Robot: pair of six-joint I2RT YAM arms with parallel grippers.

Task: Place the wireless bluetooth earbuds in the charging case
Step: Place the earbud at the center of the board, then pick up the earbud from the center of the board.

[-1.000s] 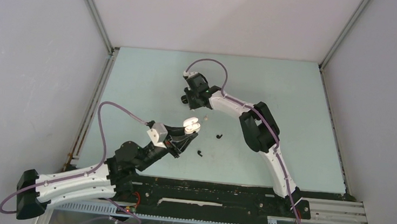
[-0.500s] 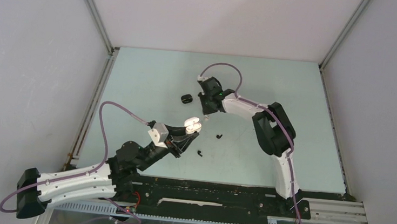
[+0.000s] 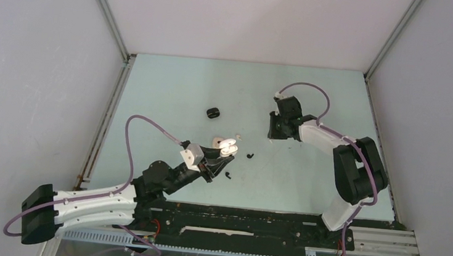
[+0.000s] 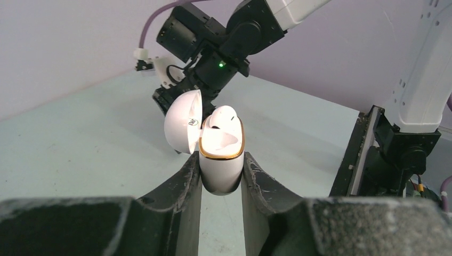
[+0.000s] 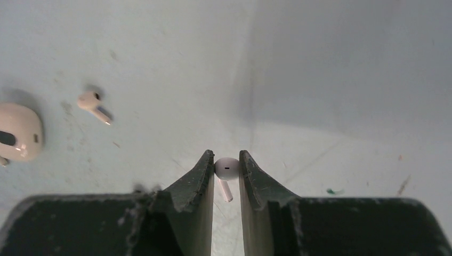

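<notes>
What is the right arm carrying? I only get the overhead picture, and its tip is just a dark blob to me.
Observer: Its wrist camera shows a white earbud, pinched by its round head between the right jaws.
Visitor: And the pale thing at the tip of the left arm?
Observer: That is a white charging case with a gold rim. Its lid is swung open and the left jaws squeeze its body.
Visitor: Is anything inside it yet?
Observer: Yes, a second white bud already sits in the case, at the far side of the opening.
</notes>
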